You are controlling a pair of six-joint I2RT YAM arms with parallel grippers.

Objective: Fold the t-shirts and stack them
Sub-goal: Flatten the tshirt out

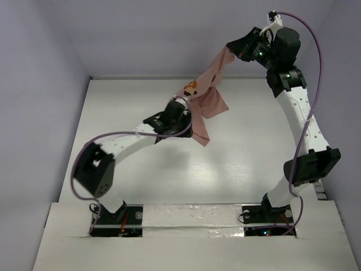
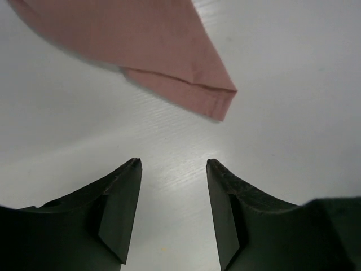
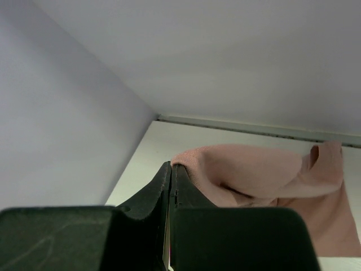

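Note:
The dusty-pink t-shirt (image 1: 207, 93) hangs bunched in the air over the back of the table, its red-orange print (image 1: 190, 87) facing up. My right gripper (image 1: 233, 48) is raised high at the back right and shut on the shirt's upper edge; in the right wrist view the jaws (image 3: 171, 167) are pressed together with the pink cloth (image 3: 254, 175) draped to their right. My left gripper (image 1: 189, 121) is open and empty beside the shirt's lower hanging part. In the left wrist view a hemmed corner (image 2: 169, 51) hangs ahead of the open fingers (image 2: 173, 164), apart from them.
The white table (image 1: 130, 113) is enclosed by lavender walls on the left, back and right. The back wall meets the table along a grey strip (image 3: 254, 127). The arm bases sit at the near edge.

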